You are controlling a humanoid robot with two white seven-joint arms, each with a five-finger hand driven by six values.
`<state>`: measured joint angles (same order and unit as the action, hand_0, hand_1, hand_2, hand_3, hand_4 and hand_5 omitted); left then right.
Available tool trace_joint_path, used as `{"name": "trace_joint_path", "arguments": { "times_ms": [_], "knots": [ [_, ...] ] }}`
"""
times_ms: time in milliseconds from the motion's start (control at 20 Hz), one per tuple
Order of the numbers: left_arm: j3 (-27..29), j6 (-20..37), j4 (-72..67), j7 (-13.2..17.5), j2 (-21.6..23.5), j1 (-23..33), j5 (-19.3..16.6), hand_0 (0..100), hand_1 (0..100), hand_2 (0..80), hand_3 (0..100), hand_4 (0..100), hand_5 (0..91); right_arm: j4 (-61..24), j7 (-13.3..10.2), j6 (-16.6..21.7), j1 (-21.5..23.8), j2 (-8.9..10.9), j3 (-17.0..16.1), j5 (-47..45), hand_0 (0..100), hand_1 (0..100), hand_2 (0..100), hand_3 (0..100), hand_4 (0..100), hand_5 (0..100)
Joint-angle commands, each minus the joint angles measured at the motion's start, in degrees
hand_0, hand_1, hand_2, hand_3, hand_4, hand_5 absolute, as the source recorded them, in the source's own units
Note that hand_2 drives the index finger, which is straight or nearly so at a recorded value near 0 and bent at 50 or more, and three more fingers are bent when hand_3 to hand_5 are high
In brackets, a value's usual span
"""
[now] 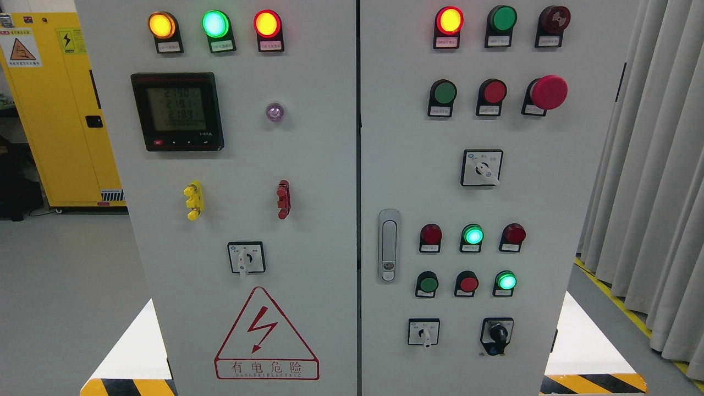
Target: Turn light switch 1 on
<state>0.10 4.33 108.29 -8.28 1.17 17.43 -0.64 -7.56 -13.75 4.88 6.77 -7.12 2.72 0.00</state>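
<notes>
- Striped base (126, 386), yellow-black hazard tape, shows at both bottom corners under a white plinth.
- Cabinet: grey painted sheet metal, flat and matte, with left door (313, 220) and right door (555, 165) split by a vertical seam.
- Hands: neither one is in frame, so I cannot tell the finger state.
- Light switch 1: the label plates are too small to read, so I cannot tell which control it is.
- Left door, top: round domed lamps, amber (162, 25), green (215, 23) and red (267, 23), all lit.
- Below them: a black square meter (177, 111) with a lit LCD, and a small violet lens (275, 112) to its right.
- Mid door: a yellow plastic block (193, 200) and a red block (283, 199).
- White-knob rotary (246, 257) on a square plate, lever pointing down, with a red warning triangle (266, 335) under it.
- Right door, top: a lit red lamp (449, 20), an unlit green lamp (502, 19) and a dark red buzzer (554, 20).
- Next row: a green button (443, 93), a red button (493, 92) and a red mushroom stop (547, 92) that sticks out.
- Selector (481, 168), lever pointing lower right.
- Metal handle (389, 245) just beside the seam.
- Lower lamps: only the middle green (472, 235) is lit, and below them a lit green button (506, 281).
- Bottom: a white rotary (423, 332) and a black knob (497, 333).
- Around the cabinet: a yellow locker (60, 104) at left and a pleated grey curtain (649, 165) at right.
</notes>
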Motion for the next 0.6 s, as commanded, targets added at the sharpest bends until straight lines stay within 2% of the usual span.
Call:
{"name": "trace_joint_path", "arguments": {
  "times_ms": [0,100,150,351,551],
  "knots": [
    [1.0,-3.8,5.8,-2.0,-2.0,-8.4,-4.3,16,63,52.2,68,72,70.3,0.0,0.0,0.0,0.0,0.00,0.0,-1.7,0,50,4,0,0,0],
    [-1.2,-7.5,5.7,-6.1,-3.6,-11.4,-5.9,15,64,51.8,70,74,71.7,0.0,0.0,0.0,0.0,0.00,0.0,-1.7,0,50,4,0,0,0],
    [-2.0,-9.2,5.7,-7.1,-4.2,-12.4,-6.3,15,65,52.1,70,75,72.2,0.0,0.0,0.0,0.0,0.00,0.0,-1.7,0,50,4,0,0,0],
    [-3.3,-11.9,5.5,-7.5,-5.8,-15.1,-6.8,15,69,54.7,75,78,74.1,0.0,0.0,0.0,0.0,0.00,0.0,-1.7,0,50,4,0,0,0],
    [-3.3,-16.9,5.4,-7.5,-6.9,-19.3,-9.5,15,70,57.9,78,80,76.5,0.0,0.0,0.0,0.0,0.00,0.0,-1.7,0,50,4,0,0,0]
  ]
}}
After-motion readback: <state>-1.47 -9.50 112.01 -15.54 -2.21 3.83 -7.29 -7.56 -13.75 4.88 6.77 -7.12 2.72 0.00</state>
